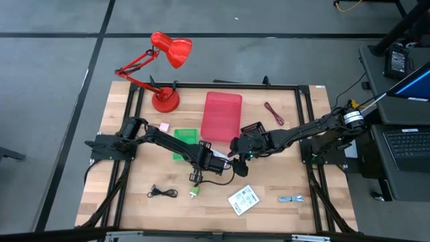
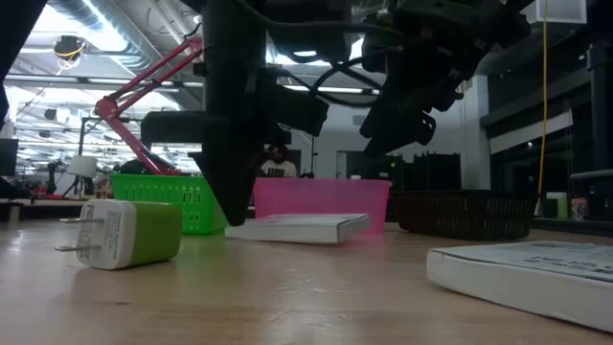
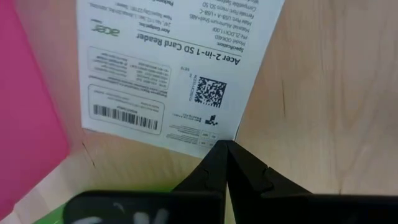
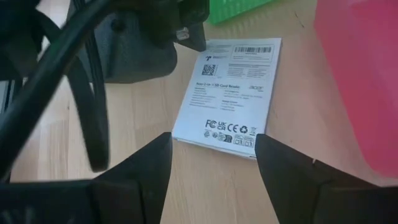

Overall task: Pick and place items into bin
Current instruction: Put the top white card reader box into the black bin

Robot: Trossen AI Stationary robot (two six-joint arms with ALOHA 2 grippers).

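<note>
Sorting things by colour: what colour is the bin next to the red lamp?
Pink bin, clearest in the high view.

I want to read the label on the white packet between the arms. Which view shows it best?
The right wrist view: the whole packet lies face-up and unobstructed. The left wrist view crops it, though its print is larger. The low view shows only its edge; the high view hides it almost entirely under the arms.
</note>
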